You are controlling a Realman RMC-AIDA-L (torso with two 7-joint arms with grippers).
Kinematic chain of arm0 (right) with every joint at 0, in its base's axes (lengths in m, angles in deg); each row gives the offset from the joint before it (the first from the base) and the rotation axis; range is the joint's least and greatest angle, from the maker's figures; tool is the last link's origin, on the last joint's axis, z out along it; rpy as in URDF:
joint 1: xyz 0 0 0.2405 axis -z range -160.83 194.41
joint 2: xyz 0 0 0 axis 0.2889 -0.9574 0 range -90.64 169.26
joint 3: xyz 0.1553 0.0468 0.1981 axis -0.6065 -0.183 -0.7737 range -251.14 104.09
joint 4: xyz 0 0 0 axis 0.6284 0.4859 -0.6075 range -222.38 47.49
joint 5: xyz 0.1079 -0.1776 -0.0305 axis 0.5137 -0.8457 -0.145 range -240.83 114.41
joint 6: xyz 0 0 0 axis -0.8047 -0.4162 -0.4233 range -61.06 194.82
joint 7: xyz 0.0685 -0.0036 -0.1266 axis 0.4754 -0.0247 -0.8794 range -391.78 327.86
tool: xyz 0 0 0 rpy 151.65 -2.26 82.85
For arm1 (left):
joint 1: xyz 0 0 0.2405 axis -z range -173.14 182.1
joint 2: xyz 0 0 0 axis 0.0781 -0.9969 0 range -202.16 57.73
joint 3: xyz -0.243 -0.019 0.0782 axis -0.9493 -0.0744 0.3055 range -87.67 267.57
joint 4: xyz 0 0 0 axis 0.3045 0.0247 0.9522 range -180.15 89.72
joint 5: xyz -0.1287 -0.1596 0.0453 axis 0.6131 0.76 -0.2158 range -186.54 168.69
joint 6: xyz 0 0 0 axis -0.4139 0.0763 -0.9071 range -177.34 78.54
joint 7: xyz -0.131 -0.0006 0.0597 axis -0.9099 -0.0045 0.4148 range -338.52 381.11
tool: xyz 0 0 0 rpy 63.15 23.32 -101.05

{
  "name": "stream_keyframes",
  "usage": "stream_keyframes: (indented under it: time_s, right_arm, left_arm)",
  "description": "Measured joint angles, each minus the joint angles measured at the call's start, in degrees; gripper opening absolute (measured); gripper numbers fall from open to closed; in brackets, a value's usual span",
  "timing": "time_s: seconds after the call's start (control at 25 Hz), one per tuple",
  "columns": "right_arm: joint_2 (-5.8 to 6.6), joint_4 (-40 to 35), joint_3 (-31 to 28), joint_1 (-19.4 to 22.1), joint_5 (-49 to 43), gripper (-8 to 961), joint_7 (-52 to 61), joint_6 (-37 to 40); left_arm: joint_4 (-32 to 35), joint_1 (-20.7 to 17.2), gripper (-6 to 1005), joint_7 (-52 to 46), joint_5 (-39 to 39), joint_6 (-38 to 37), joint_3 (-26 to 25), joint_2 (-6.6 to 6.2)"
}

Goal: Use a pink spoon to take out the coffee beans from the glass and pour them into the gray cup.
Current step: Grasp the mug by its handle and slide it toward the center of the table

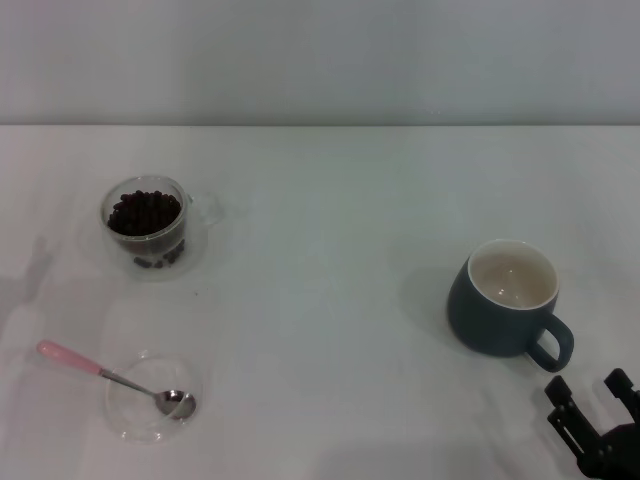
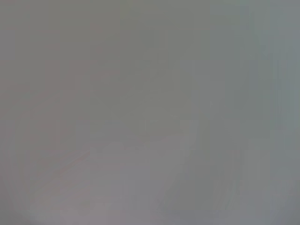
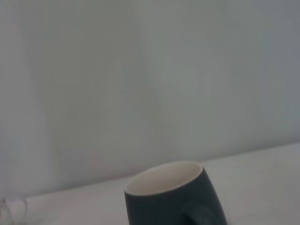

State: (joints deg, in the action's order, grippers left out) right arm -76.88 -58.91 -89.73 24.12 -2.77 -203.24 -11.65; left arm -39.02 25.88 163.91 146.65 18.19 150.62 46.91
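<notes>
The glass (image 1: 148,226), clear with a side handle, stands at the far left of the white table and holds a heap of dark coffee beans (image 1: 145,212). The pink spoon (image 1: 110,375) lies near the front left, its metal bowl resting in a flat clear dish (image 1: 130,412) and its pink handle pointing left. The gray cup (image 1: 510,300) stands at the right, empty, handle toward the front right; it also shows in the right wrist view (image 3: 171,199). My right gripper (image 1: 588,386) is open and empty, low at the front right, just beyond the cup's handle. My left gripper is out of view.
The white table (image 1: 330,330) runs back to a pale wall. The left wrist view shows only a blank grey surface. The stretch between the glass and the gray cup holds nothing.
</notes>
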Motion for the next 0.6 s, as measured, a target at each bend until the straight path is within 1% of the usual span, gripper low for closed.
stream_keyframes:
  time_s: [0.12,0.32,0.6]
  right_arm:
    - [0.00,-0.1,0.0,-1.7,0.9,838,0.0,2.2]
    - [0.00,-0.3,-0.2,-5.8,2.9,838,0.0,6.7]
    - [0.09,-1.0,-0.3,-6.6,5.8,837,0.0,7.3]
  left_arm:
    - [-0.3,0.2,880,0.0,0.0,-0.1,0.0,0.07]
    - [-0.4,0.3,880,-0.2,-0.1,0.1,0.0,0.25]
    - [-0.5,0.2,879,-0.3,0.3,0.0,0.0,0.23]
